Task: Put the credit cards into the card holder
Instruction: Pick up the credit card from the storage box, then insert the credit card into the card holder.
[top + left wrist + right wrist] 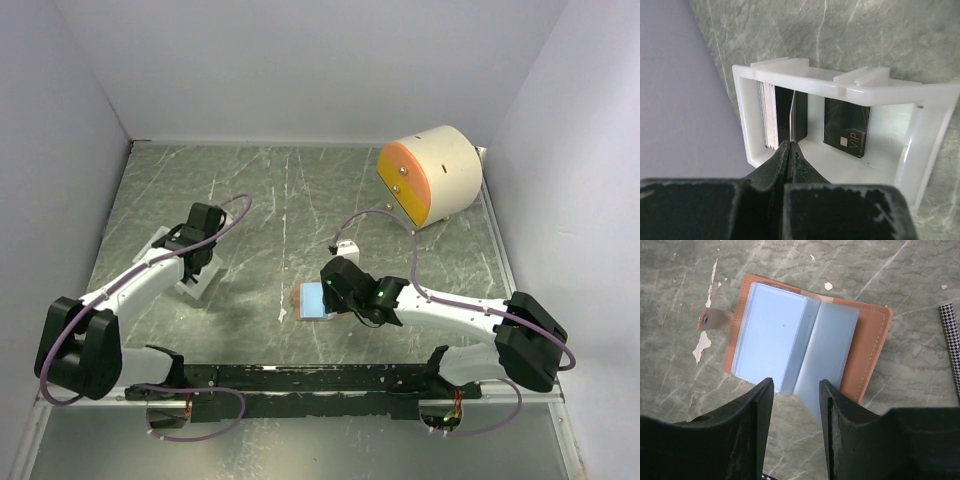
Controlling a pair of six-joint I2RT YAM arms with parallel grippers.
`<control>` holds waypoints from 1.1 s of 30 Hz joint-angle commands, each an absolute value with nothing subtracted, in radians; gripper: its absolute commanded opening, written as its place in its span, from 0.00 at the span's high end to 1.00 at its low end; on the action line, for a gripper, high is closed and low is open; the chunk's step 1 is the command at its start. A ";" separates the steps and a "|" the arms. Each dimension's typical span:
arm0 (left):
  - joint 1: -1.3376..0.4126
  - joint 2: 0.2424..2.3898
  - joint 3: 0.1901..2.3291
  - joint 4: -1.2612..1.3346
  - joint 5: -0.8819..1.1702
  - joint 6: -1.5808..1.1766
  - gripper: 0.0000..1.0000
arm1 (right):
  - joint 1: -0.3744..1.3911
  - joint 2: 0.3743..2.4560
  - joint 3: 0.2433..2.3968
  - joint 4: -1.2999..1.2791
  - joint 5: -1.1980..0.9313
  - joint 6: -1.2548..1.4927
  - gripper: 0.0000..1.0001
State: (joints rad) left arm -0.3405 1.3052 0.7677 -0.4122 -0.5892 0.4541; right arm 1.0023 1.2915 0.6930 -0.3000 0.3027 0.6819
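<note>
Left wrist view has the left hand [788, 148] pinched shut on the near edge of an upright dark credit card [799, 117] inside the white tray [790, 75], while the right hand [795, 390] hangs open just above the card holder [867, 340], lying unfolded on the desk [790, 262].

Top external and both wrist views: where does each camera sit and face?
Top external: above and behind the bases, looking down on the table; both arms show.
Left wrist: on the left gripper, shut, facing the white tray of credit cards.
Right wrist: over the open right gripper, looking down at the card holder.
Shared: top external and right wrist both show the card holder.
</note>
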 commanded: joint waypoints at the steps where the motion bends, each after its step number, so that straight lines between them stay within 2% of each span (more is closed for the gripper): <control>1: -0.373 1.260 0.829 -0.482 -0.579 0.373 0.93 | 0.998 1.289 0.693 -0.294 0.311 0.696 0.58; 12: -0.377 1.106 0.935 -0.534 -0.517 0.099 0.93 | 0.998 1.286 0.694 -0.303 0.299 0.722 0.59; 17: -0.376 1.118 1.066 -0.666 -0.435 -0.106 0.93 | 0.996 1.287 0.701 -0.306 0.298 0.730 0.61; 24: -0.377 1.152 1.133 -0.729 -0.083 -0.308 0.93 | 0.986 1.284 0.700 -0.318 0.299 0.739 0.65; 29: -0.379 1.078 1.003 -0.554 0.226 -0.468 0.93 | 0.977 1.275 0.687 -0.323 0.303 0.749 0.66; 33: -0.390 1.010 0.863 -0.372 0.389 -0.618 0.93 | 0.970 1.279 0.676 -0.315 0.290 0.756 0.67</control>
State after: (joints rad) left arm -0.3763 1.0695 0.9569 -0.5625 0.1177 -0.4255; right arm 0.9802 1.2915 0.6922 -0.3157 0.2966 0.7383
